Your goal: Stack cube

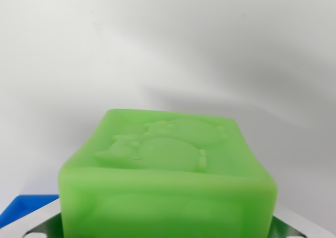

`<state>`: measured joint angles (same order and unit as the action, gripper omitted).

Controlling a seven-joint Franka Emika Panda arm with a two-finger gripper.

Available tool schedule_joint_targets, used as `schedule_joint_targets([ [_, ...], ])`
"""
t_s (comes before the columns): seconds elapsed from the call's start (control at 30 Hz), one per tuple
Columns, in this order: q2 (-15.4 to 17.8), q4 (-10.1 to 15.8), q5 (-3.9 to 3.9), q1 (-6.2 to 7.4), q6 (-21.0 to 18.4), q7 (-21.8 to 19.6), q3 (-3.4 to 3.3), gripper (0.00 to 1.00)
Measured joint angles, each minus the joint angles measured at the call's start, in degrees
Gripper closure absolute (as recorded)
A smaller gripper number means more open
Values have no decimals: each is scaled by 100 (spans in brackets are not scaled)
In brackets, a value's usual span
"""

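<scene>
Wrist view: green cube [168,175] fills the foreground above a plain white surface [168,44]; gripper's grip can't be told.

Cube [168,180] between gripper [168,230] fingers

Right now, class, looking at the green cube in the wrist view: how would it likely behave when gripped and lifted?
The green cube has rounded edges and a waxy, translucent look, so it is probably soft plastic or rubber, light and slightly yielding. Its glossy faces might be a little slippery. Flat sides and a squat shape suggest it would sit stably, not roll.
</scene>
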<state>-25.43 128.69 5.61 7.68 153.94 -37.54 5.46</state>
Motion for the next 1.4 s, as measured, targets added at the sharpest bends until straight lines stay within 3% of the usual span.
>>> schedule_joint_targets([
  [0.77,915,96,-214,-24,-773,144,64,100],
  [1.4,1344,654,-272,107,-709,-159,137,100],
])
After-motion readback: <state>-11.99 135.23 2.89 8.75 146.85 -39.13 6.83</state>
